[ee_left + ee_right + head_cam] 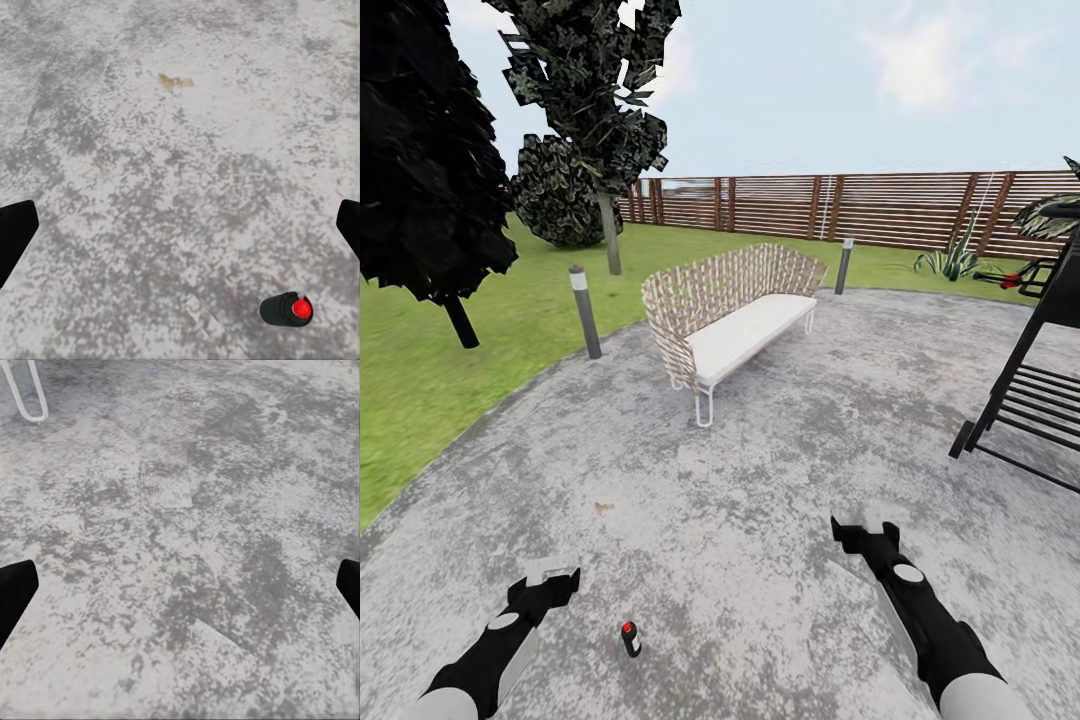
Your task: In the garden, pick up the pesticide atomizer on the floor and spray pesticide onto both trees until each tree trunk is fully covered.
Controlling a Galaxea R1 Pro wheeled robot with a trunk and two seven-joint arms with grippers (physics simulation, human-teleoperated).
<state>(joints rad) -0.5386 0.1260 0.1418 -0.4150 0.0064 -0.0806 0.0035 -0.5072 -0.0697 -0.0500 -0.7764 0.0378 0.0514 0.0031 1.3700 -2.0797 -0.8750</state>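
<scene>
The pesticide atomizer is a small dark bottle with a red top, standing on the grey paved floor between my two arms. It also shows in the left wrist view, off to one side of the open left gripper. In the head view the left gripper hangs a little left of the bottle and apart from it, holding nothing. My right gripper is open and empty over bare paving farther right, its fingers spread wide. A tree with a pale trunk stands on the lawn behind the left bollard.
A wicker bench with a white seat stands ahead in the middle. A black grill is at the right edge. Two short bollards edge the paving. A dark tree and a slat fence border the lawn.
</scene>
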